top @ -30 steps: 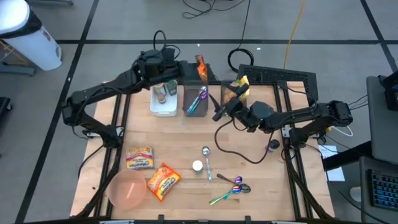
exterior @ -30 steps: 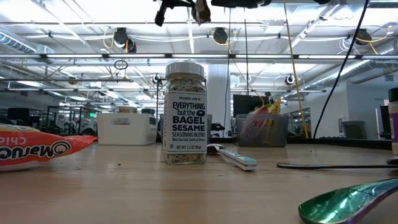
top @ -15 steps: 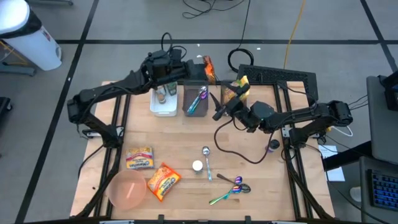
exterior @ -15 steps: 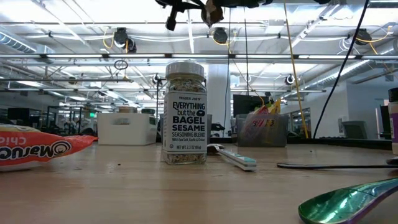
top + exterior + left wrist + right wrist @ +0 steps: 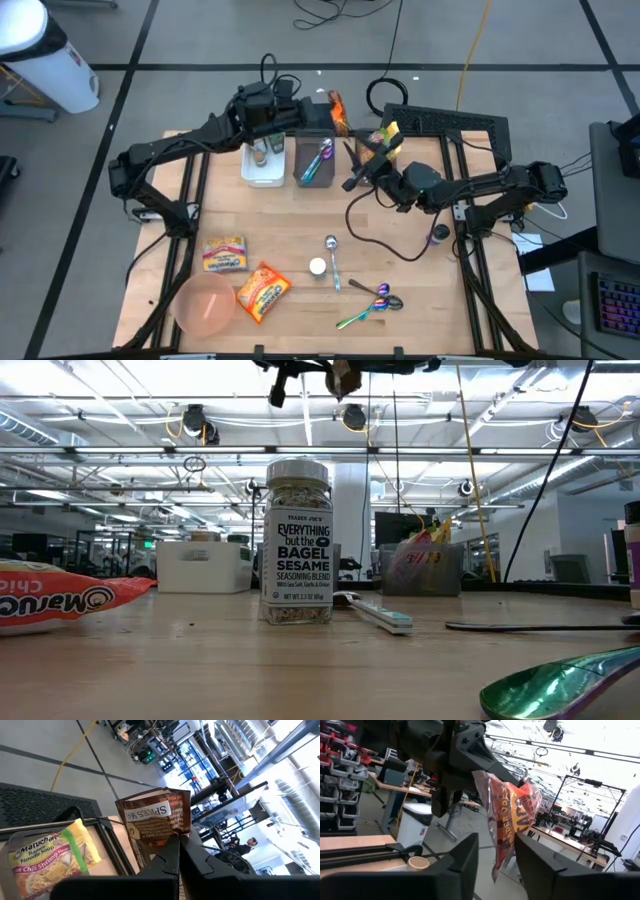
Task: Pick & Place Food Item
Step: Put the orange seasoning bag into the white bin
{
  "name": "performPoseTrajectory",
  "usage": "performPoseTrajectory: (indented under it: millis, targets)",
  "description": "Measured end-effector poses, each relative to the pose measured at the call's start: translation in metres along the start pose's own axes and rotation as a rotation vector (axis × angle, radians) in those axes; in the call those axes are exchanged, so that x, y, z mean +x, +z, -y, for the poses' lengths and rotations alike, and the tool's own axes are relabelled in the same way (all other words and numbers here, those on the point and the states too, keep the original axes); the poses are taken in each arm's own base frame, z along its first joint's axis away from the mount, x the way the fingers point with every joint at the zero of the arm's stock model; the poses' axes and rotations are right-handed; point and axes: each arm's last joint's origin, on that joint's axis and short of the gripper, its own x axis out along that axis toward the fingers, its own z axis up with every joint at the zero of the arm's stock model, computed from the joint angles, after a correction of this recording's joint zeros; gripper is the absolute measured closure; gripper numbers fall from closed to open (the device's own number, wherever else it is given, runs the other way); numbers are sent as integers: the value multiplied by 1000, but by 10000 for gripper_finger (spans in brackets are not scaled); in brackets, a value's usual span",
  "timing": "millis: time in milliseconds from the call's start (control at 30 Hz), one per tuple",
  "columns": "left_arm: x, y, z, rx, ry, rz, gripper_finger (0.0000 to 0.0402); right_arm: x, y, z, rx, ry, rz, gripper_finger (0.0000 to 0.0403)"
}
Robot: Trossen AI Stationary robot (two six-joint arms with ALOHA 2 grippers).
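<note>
Wooden worktop (image 5: pixel 400 250) lies below a mid-air handover: the left tool (image 5: pixel 318 112) pinches a spice packet (image 5: pixel 338 110) tight. The right tool (image 5: pixel 362 165) sits just beside it, fingers narrowing either side of the packet but not clearly gripping. Picking looks done; transfer and placing remain.

A pink bowl (image 5: pixel 205 304) sits at the lower left of the worktop (image 5: pixel 400 260). 2 ramen packets (image 5: pixel 225 254) (image 5: pixel 263 291) lie beside it. At centre stands a seasoning jar (image 5: pixel 298 541), with iridescent spoons (image 5: pixel 372 304) at lower right.
</note>
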Motion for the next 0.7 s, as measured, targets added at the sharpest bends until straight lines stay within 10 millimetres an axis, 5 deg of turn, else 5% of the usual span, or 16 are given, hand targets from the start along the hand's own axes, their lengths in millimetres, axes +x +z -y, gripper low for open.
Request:
performPoseTrajectory:
  millis: [433, 700]
  targets:
    - [0, -4, 3, 2, -7, -9, 401, 0, 0, 0, 17, 1, 0, 393]
    - [0, -4, 3, 1, -7, -8, 401, 0, 0, 0, 15, 1, 0, 402]
